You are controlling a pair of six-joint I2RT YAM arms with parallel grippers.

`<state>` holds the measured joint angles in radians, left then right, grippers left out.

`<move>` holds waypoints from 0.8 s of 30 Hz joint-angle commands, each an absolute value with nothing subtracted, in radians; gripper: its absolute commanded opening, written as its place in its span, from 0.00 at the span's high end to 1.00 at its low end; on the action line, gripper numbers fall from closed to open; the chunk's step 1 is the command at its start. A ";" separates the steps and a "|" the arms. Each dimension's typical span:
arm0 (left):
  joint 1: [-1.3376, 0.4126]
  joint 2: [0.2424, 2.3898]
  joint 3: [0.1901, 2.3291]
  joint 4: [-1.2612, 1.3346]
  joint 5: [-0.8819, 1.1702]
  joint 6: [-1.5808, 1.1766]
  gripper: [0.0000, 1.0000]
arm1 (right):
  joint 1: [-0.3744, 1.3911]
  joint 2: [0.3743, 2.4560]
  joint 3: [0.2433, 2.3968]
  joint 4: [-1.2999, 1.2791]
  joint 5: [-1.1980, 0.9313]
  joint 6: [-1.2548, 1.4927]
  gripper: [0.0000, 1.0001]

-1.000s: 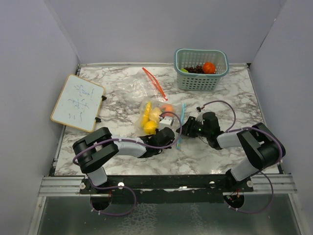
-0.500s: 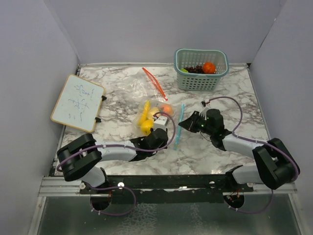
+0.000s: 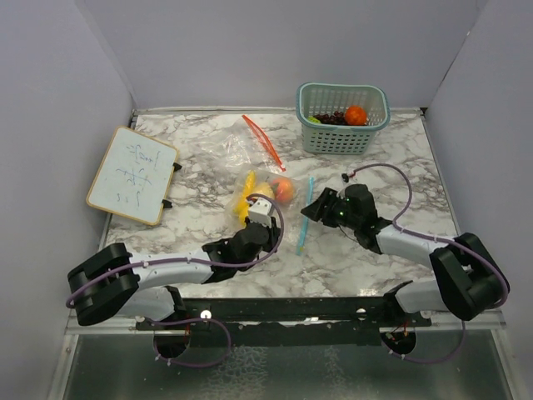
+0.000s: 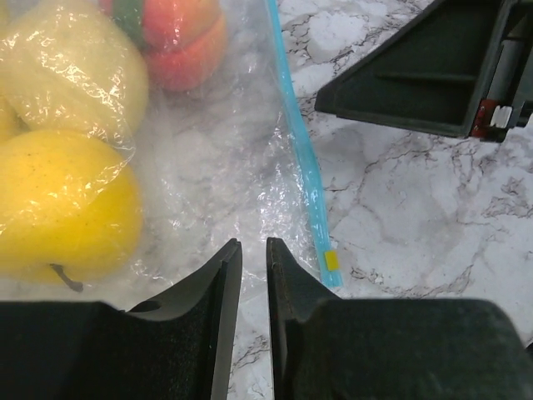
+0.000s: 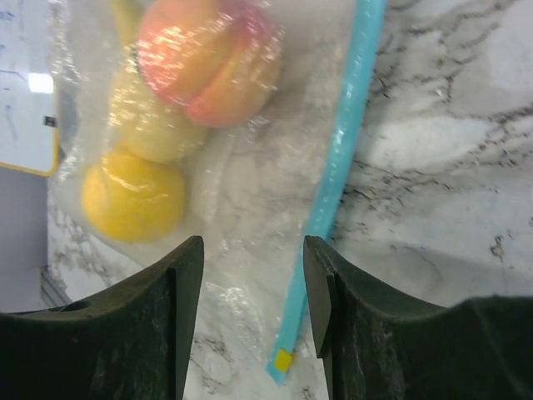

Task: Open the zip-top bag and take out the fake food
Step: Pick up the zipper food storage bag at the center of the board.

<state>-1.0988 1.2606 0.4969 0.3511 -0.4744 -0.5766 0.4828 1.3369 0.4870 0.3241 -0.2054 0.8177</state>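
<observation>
A clear zip-top bag (image 3: 268,208) lies mid-table, its blue zip strip (image 3: 306,212) along the right side. Inside it I see a pink-yellow peach (image 3: 281,190), a lemon (image 4: 58,200) and a pale yellow fruit (image 4: 71,75). My left gripper (image 4: 252,246) hovers over the bag's film just left of the blue zip strip (image 4: 296,142). Its jaws are shut to a thin slit with nothing in it. My right gripper (image 5: 254,246) is open low over the bag, the blue zip strip (image 5: 341,167) running just inside its right finger. In the top view the right gripper (image 3: 310,208) is at the strip.
A teal mesh basket (image 3: 343,137) at the back right holds an orange (image 3: 356,114), dark grapes (image 3: 333,118) and a lime (image 3: 312,119). A second clear bag with a red zip (image 3: 262,142) lies behind the first. A whiteboard (image 3: 133,175) rests at the left.
My left arm has risen, its wrist sliding left and back along the bag's near edge. My right arm has also risen, keeping its gripper at the blue strip.
</observation>
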 commanded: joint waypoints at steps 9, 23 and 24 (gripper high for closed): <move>-1.104 1.313 0.497 0.362 -0.518 -0.590 0.85 | 0.637 1.525 0.511 0.265 -0.017 0.831 0.50; -1.103 1.285 0.465 0.375 -0.530 -0.568 0.86 | 0.667 1.457 0.534 0.245 0.038 0.856 0.98; -1.103 1.282 0.461 0.389 -0.517 -0.548 0.83 | 0.667 1.434 0.541 0.234 0.039 0.854 0.98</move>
